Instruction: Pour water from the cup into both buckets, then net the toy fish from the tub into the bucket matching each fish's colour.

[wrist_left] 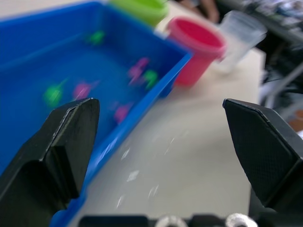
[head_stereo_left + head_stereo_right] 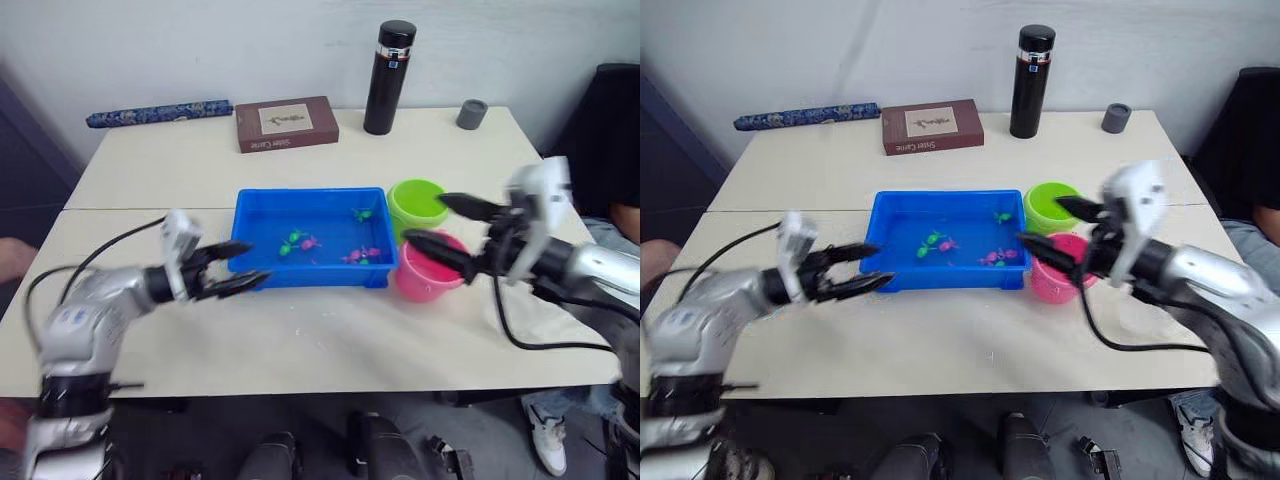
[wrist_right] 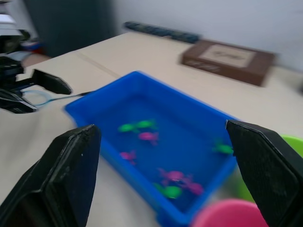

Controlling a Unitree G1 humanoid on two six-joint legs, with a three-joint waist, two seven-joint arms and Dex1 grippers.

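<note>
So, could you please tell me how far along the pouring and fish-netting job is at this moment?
Nothing looks done. The small pink and green toy fish all lie in the shallow blue plastic tub. The left gripper and right gripper are open, holding nothing. The clear plastic cup stands beside the round pink bucket; the lime green bucket waits behind.

Blue tub (image 2: 902, 207) of toy fish (image 2: 940, 243) between two wide-spread fingers, buckets (image 2: 1052, 204) beside

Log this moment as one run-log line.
left gripper: open, empty | right gripper: open, empty | fish: in tub | net: unheld
</note>
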